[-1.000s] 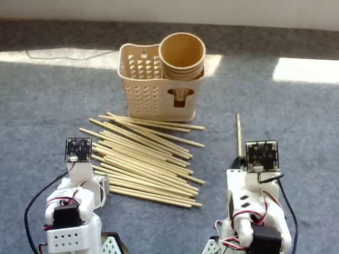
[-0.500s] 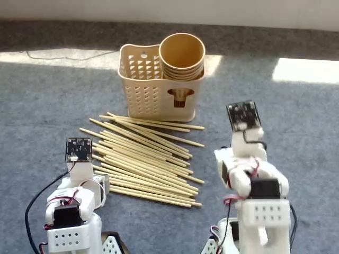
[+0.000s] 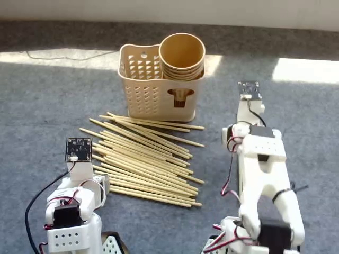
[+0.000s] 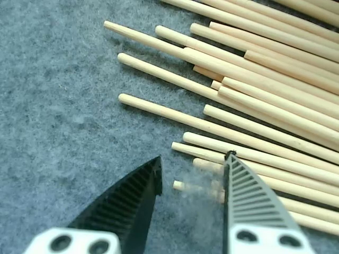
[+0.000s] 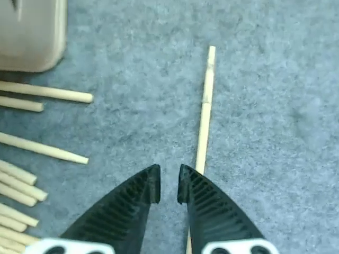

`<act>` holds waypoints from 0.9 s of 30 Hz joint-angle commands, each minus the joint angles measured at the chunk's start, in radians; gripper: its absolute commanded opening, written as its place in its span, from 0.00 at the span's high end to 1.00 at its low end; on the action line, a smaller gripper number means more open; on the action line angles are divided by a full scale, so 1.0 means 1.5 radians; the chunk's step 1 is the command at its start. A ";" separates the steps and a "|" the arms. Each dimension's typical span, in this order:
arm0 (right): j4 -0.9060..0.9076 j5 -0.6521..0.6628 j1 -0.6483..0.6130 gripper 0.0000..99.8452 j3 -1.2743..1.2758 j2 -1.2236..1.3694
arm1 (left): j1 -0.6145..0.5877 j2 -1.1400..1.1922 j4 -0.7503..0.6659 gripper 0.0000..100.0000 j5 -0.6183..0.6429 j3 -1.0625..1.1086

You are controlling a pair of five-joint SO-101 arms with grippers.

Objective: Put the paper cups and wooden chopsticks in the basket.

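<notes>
The right gripper (image 5: 168,182) hovers with jaws barely parted, gripping nothing; a lone chopstick (image 5: 205,106) lies on the carpet (image 5: 275,79) just beside its tips, running beneath one jaw. The left gripper (image 4: 193,169) hangs spread over the edge of the chopstick pile (image 4: 265,79). Paper cups (image 3: 181,53) sit in the basket (image 3: 140,92)

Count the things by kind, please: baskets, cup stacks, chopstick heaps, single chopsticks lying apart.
Cream perforated plastic basket: 1
Stack of brown paper cups, in the basket: 1
Heap of pale wooden chopsticks: 1
Single wooden chopstick lying apart: 1
Total: 4
</notes>
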 commanded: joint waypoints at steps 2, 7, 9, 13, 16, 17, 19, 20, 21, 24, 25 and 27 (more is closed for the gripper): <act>-0.036 -0.006 0.033 0.92 -0.078 0.093 | 0.011 -0.008 0.003 0.81 0.006 0.013; -0.037 -0.003 0.033 0.93 -0.129 0.198 | 0.011 -0.008 0.003 0.81 0.006 0.013; -0.037 -0.002 0.034 0.93 -0.148 0.235 | 0.011 -0.008 0.003 0.81 0.006 0.013; -0.036 -0.001 0.034 0.96 -0.178 0.295 | 0.011 -0.008 0.003 0.81 0.006 0.013; -0.036 -0.001 0.035 1.00 -0.194 0.320 | 0.011 -0.008 0.003 0.81 0.006 0.013; -0.036 -0.001 0.040 0.99 -0.196 0.322 | 0.011 -0.008 0.003 0.81 0.006 0.013; -0.035 -0.001 0.046 0.98 -0.198 0.321 | 0.011 -0.008 0.003 0.81 0.006 0.013; -0.029 -0.001 0.046 0.98 -0.199 0.320 | 0.011 -0.008 0.003 0.81 0.006 0.013; -0.014 -0.001 0.046 0.97 -0.199 0.318 | 0.011 -0.008 0.003 0.81 0.006 0.013; 0.027 -0.001 0.041 0.95 -0.200 0.286 | 0.011 -0.008 0.003 0.81 0.006 0.013; 0.035 -0.001 0.040 0.94 -0.200 0.267 | 0.011 -0.008 0.003 0.81 0.006 0.013; 0.051 -0.003 0.040 0.93 -0.199 0.227 | 0.011 -0.008 0.003 0.81 0.006 0.013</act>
